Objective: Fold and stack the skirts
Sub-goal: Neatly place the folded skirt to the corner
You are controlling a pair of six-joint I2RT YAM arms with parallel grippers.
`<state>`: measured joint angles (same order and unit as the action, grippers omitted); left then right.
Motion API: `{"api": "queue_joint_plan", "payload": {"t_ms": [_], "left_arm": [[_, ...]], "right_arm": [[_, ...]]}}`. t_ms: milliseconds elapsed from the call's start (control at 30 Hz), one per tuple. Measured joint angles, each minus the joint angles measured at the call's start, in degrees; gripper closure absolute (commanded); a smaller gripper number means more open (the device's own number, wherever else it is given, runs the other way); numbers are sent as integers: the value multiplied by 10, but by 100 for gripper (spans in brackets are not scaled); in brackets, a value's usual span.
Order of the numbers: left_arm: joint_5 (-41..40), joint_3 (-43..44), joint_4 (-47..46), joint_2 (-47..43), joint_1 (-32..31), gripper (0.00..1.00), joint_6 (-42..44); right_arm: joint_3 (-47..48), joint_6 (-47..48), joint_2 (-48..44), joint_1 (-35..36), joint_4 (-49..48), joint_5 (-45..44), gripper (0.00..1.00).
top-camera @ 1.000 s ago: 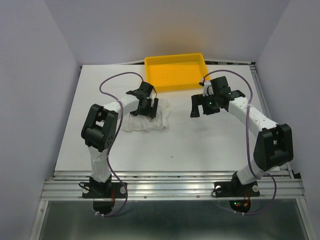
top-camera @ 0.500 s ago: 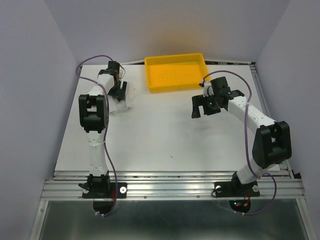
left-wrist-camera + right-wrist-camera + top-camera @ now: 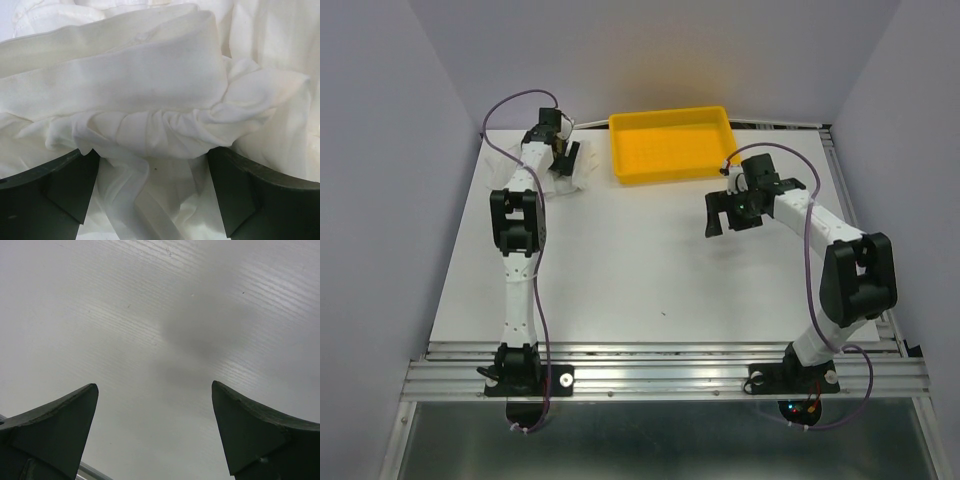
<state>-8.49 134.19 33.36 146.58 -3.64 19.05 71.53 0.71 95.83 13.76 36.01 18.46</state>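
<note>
A crumpled white skirt [image 3: 582,178] lies at the far left of the table, just left of the yellow tray [image 3: 620,150]. My left gripper [image 3: 565,160] is stretched out over it. In the left wrist view its jaws [image 3: 152,155] stand wide apart, with folds of the skirt [image 3: 125,90] bunched between and beyond the fingers [image 3: 65,185]. I see only this one bundle of white fabric. My right gripper [image 3: 725,215] is open and empty over bare table right of centre. The right wrist view [image 3: 155,390] shows only the table surface between its fingers.
The yellow tray holds nothing and sits at the back centre. The purple side wall stands close to the left of the skirt. A metal rail [image 3: 660,375] runs along the near edge by the arm bases.
My left arm has swung from the table's centre-left to the far back left, and the white skirt has moved there with it. The right arm has barely moved.
</note>
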Motion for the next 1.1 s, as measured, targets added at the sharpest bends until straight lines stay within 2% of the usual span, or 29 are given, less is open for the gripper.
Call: {"api": "queue_joint_plan", "payload": {"t_ms": [233,767,900,1100], "left_arm": [[7,31,-57,27,6,2,9],[40,26,-210,31,8,2,53],[34,-8,-226,-9,8,2,44],[12,-15,-259,-128,8,2,38]], "right_arm": [[1,-1,9,-2,0,3,0],[1,-3,9,-2,0,15,0],[1,-4,-16,-2,0,15,0],[1,-5,-60,-2,0,16,0]]}}
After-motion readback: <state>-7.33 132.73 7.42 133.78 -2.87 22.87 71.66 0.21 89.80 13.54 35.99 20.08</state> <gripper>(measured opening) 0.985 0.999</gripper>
